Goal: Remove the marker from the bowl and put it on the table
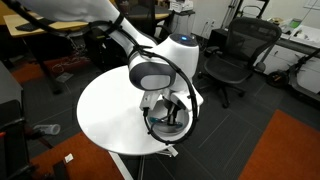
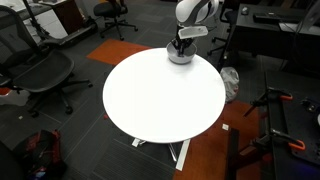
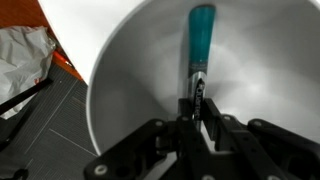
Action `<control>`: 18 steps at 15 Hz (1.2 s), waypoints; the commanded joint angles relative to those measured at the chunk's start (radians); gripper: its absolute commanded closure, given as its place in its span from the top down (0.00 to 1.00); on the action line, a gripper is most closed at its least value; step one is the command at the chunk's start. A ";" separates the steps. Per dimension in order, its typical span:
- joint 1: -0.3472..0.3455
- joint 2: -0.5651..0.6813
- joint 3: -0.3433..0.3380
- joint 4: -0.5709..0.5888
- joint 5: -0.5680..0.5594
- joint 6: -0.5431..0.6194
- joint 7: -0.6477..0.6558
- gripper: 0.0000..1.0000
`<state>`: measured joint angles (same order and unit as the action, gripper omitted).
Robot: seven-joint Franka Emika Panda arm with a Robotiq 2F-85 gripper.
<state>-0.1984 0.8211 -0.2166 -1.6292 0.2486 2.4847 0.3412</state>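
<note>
1. We see the marker (image 3: 201, 35) in the wrist view, lying inside the bowl (image 3: 130, 90). Its teal barrel points to 12 o'clock and its dark end to 6 o'clock.
2. The claw (image 3: 197, 105) comes in from 6 o'clock in that view. Its two black fingers (image 3: 213, 115) are drawn close together on either side of the marker's dark end, so we read it as clamped on the marker.
3. The marker's teal part lies against the bowl's pale inner wall, so it is not clear of the bowl.
4. In an exterior view, the bowl (image 2: 180, 58) sits near the rim of the round white worktop (image 2: 160, 100), at about 12 o'clock on its disc. The claw (image 2: 181, 47) is lowered straight into it.
5. In an exterior view, the bowl (image 1: 158, 126) lies toward 4 o'clock on the worktop (image 1: 110, 110). The claw (image 1: 172, 115) reaches down into it from the white arm (image 1: 160, 65) above.
6. We can make out the marker in only one exterior view; in the other it is too small and hidden by the claw.
7. Around the worktop we see a dark office chair (image 1: 235, 55) at 2 o'clock in an exterior view and another chair (image 2: 45, 70) at 9 o'clock in an exterior view.
8. In the wrist view, a crumpled white bag (image 3: 20, 60) lies on the grey floor at 9 o'clock, beyond the bowl's rim.
</note>
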 commanded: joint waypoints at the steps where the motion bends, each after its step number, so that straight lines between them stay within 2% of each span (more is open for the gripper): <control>1: -0.003 -0.053 0.002 -0.032 -0.022 -0.038 -0.009 0.05; 9: -0.006 -0.286 0.014 -0.217 -0.042 -0.011 -0.096 0.05; 15: 0.028 -0.521 0.043 -0.436 -0.044 0.016 -0.154 0.05; 18: 0.074 -0.617 0.068 -0.546 -0.065 0.029 -0.140 0.05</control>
<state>-0.1624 0.3317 -0.1684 -2.0284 0.2119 2.4852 0.2006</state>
